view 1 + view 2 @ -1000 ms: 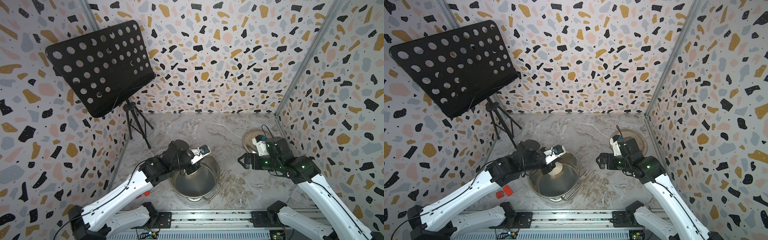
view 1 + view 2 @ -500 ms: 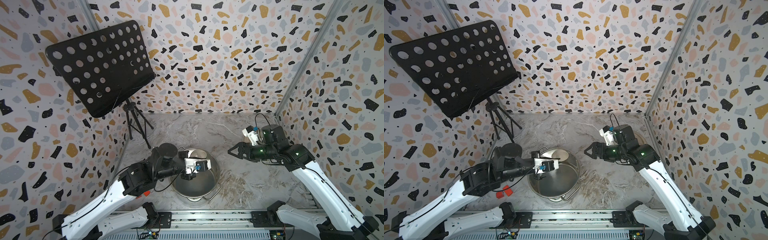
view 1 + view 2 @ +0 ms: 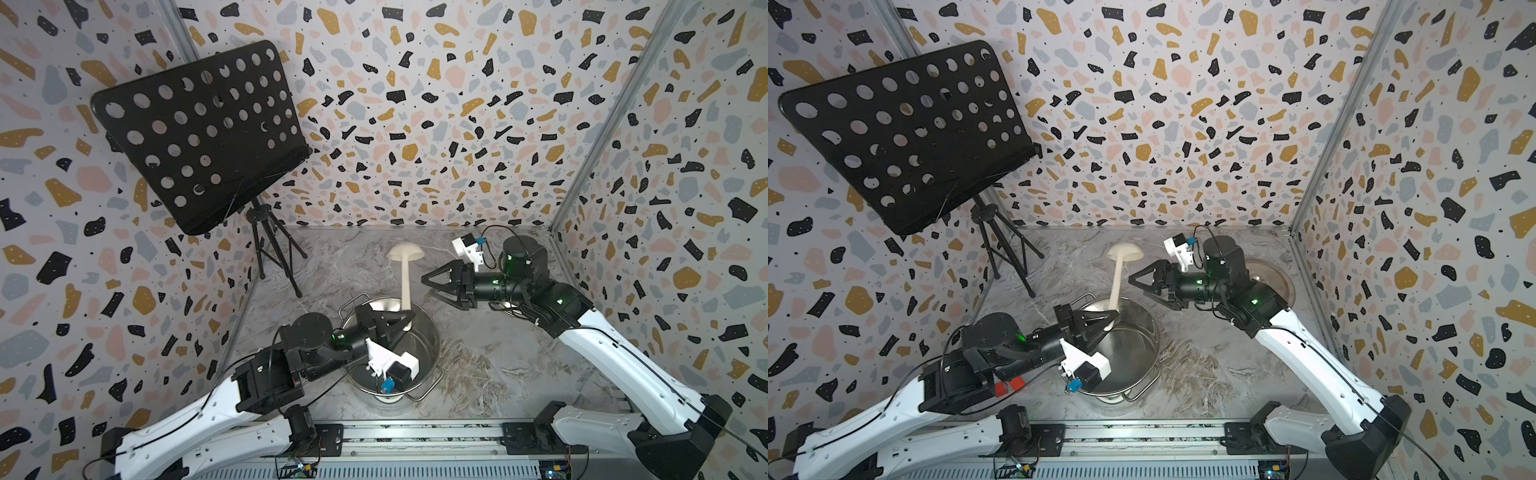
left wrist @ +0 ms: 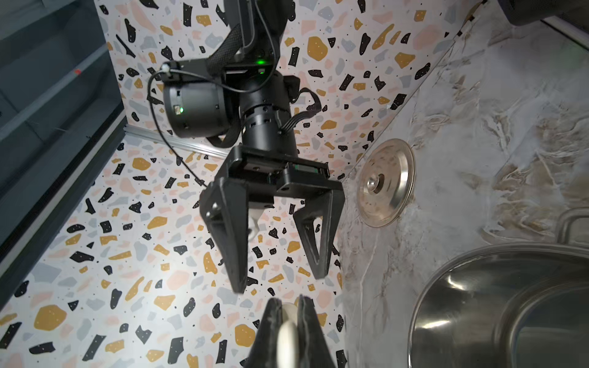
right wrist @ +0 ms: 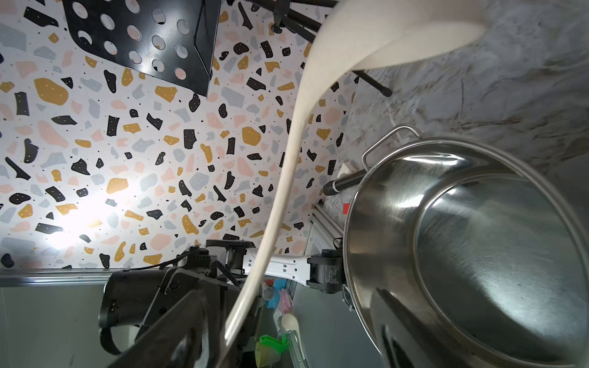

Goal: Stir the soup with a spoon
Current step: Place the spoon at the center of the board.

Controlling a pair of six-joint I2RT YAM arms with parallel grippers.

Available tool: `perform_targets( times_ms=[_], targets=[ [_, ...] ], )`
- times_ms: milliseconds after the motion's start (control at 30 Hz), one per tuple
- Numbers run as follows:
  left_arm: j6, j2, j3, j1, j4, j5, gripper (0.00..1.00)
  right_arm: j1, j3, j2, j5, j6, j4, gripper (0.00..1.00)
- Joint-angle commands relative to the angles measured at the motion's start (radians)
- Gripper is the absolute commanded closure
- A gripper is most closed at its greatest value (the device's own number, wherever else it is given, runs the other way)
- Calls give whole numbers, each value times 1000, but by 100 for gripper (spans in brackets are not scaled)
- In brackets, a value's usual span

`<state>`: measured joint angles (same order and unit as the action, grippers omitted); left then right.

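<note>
My left gripper (image 3: 409, 323) is shut on the handle end of the cream spoon (image 3: 406, 286) above the steel pot (image 3: 433, 332). The spoon's bowl (image 3: 1125, 252) is raised toward the back wall, clear of the pot. No soup shows in the pot's bare shiny inside (image 5: 497, 255). In the left wrist view the handle end sits pinched between my left gripper's (image 4: 289, 307) fingers. My right gripper (image 3: 428, 285) stands open just right of the handle, not touching it. It also shows in the other top view, right gripper (image 3: 1137, 285). The spoon handle (image 5: 287, 178) crosses the right wrist view close ahead.
A flat steel lid (image 3: 1273, 278) lies on the marble floor by the right wall, behind my right arm. A black perforated music stand (image 3: 199, 133) on a tripod (image 3: 272, 257) fills the back left. Patterned walls close three sides. A metal rail (image 3: 415, 436) runs along the front.
My left gripper rolled and swung the spoon's bowl up out of the pot toward the back. My right gripper came left from the lid to the handle, its jaws narrowing slightly.
</note>
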<state>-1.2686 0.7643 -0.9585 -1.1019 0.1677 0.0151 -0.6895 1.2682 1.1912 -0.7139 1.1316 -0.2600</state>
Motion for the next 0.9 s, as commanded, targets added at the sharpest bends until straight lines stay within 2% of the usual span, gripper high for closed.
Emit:
perform_targets(
  times_ms=[0, 167, 400, 500, 533, 633, 700, 733, 767, 800, 833, 867],
  targets=[
    [-118, 7, 13, -15, -163, -4, 100, -36, 35, 10, 36, 56, 116, 17],
    [-123, 28, 16, -18, -155, 2, 100, -68, 48, 51, 41, 62, 142, 35],
    [-117, 21, 35, -17, -128, -12, 100, -70, 48, 49, 89, 41, 92, 75],
    [-64, 15, 33, -17, -121, -38, 100, -67, 58, 48, 106, 10, 47, 94],
    [-36, 12, 30, -17, -118, -55, 97, -67, 71, 47, 114, -20, 22, 100],
    [122, -2, 28, -17, -113, -118, 65, -39, 112, 53, 111, -149, -94, 100],
    [277, -3, 14, -16, -92, -195, 51, 30, 107, 43, 76, -232, -153, 100],
    [356, 2, 7, -17, -75, -244, 44, 83, 92, 31, 48, -269, -164, 100],
    [435, 8, 0, -15, -52, -289, 31, 153, 68, 17, 16, -302, -169, 100],
    [506, 14, -8, -14, -20, -329, 12, 225, 44, -2, -17, -346, -176, 100],
    [569, 19, -18, -13, 10, -362, 1, 285, 17, -15, -50, -401, -193, 100],
    [658, 26, -28, -11, 61, -395, 0, 338, -8, -21, -72, -465, -219, 100]
  ],
)
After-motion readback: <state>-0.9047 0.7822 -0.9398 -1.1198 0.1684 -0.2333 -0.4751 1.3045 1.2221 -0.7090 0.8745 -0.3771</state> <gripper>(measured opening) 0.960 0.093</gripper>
